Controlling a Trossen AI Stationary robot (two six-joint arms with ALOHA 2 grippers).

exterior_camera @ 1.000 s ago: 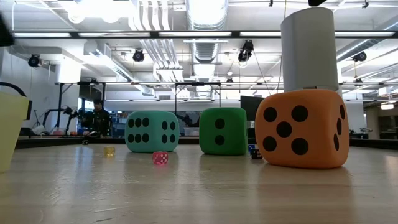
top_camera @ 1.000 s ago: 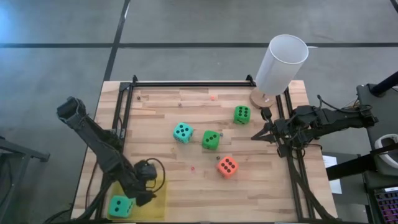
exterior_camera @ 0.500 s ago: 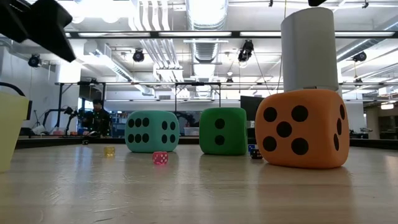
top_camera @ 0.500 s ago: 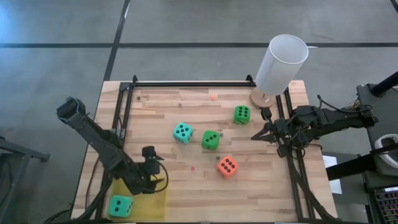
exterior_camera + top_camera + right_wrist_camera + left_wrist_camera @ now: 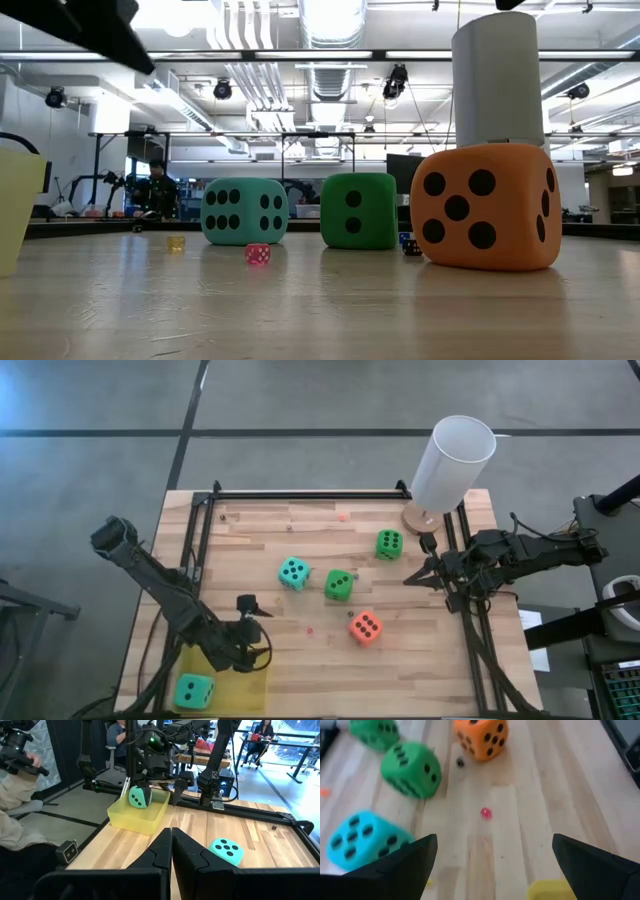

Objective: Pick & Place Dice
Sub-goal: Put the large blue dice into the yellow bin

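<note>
Four dice rest on the wooden table: a teal one [image 5: 293,572], two green ones [image 5: 339,584] [image 5: 389,544] and an orange-red one [image 5: 365,627]. Another teal die [image 5: 195,690] lies in the yellow tray [image 5: 240,685] at the near left corner. My left gripper [image 5: 256,628] hovers open just beyond the tray, nothing between its fingers. It faces the dice on the table [image 5: 362,840] [image 5: 411,770] [image 5: 480,737]. My right gripper [image 5: 412,578] is shut and holds nothing, raised at the table's right edge.
A tall white cylinder [image 5: 452,460] stands on a round base at the far right corner. Tiny dice lie on the boards, red [image 5: 485,813] and black [image 5: 460,762]. Black rails [image 5: 300,493] frame the table. A person [image 5: 15,795] sits beyond the left side.
My left gripper has drawn away from over the yellow tray, toward the table's far edge and a little right, nearer the dice in the middle. Its wrist has rolled as it went. The fingers stay open. The teal die stays in the tray.
</note>
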